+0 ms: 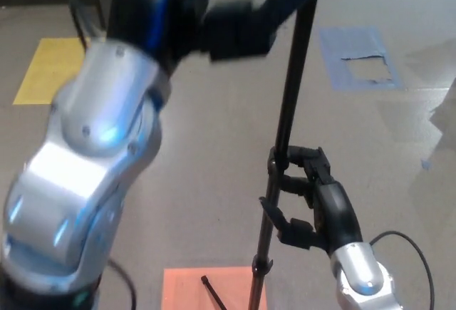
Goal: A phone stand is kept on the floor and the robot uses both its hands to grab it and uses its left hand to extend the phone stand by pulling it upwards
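Two robot hands are working the phone stand (288, 121) for you, its black pole rising from the orange patch (182, 290) at six o'clock to the top edge at twelve. Nearest, at five o'clock, your right robot hand (305, 199) is clamping its fingers around the lower pole, wrist pointing up and inward. Farther up, at eleven o'clock, your left robot hand (246, 18) is reaching across from the big silver forearm (85, 167); it is blurred, so you cannot tell whether it is gripping the upper section. If the lower clamp is slipping while the left pulls, the whole stand is likely lifting off the floor (214, 146) instead of extending. An off-axis pull could tip the pole.
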{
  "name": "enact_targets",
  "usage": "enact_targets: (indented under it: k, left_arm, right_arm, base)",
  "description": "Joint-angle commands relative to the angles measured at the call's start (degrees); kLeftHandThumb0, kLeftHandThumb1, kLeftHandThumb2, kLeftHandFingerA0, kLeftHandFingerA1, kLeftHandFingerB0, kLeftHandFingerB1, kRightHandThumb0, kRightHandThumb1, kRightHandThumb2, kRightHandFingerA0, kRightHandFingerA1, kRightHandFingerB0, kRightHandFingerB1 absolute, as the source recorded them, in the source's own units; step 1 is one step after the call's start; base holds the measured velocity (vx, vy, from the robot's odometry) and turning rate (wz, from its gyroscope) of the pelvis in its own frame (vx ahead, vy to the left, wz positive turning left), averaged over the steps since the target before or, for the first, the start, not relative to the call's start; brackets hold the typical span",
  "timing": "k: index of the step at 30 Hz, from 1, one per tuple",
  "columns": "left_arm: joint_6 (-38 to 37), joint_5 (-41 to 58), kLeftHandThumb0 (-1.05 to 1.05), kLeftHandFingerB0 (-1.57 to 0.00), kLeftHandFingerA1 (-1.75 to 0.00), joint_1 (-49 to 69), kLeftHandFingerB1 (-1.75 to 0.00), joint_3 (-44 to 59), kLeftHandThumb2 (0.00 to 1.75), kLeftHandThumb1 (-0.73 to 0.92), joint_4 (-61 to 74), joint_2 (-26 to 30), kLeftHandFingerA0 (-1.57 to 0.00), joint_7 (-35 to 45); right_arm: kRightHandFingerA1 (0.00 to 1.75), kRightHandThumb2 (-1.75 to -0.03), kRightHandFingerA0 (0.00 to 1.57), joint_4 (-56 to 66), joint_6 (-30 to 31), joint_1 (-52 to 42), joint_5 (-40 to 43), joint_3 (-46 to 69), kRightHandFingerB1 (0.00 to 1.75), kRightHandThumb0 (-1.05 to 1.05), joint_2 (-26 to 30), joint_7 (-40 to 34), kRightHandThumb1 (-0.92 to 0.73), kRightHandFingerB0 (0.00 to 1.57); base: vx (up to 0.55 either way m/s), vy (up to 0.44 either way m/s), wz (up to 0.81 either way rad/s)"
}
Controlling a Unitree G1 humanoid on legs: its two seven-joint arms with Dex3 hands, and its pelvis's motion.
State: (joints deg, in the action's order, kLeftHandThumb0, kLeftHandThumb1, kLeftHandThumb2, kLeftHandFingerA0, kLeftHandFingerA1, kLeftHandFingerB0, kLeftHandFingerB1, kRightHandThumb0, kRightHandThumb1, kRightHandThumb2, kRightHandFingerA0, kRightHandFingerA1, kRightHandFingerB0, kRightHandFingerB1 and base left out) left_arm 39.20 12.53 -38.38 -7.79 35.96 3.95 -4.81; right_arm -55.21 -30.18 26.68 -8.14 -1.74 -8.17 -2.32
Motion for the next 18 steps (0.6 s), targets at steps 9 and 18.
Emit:
enact_targets:
  k: [9,18]
  left_arm:
    - [-17.6,-8.1,-1.03,-0.1,-0.2,47.2,-0.15,0.0,1.04,0.67,11.5,4.8,-0.03,0.6]
    - [-39.4,-7.5,-0.39,0.0,-0.5,73.6,-0.47,6.1,0.97,0.3,-0.5,0.8,-0.01,2.1]
  right_arm:
    - [0.87,-0.66,0.0,22.4,-1.4,-19.9,-2.5,-3.1,0.23,-1.05,18.0,10.8,-0.68,0.0]
    - [0.52,-0.71,0.0,27.6,-9.3,-34.8,-0.7,2.2,0.0,-1.05,26.7,9.2,-0.73,0.0]
  base:
    - [0.0,0.0,0.0]
    - [0.0,0.0,0.0]
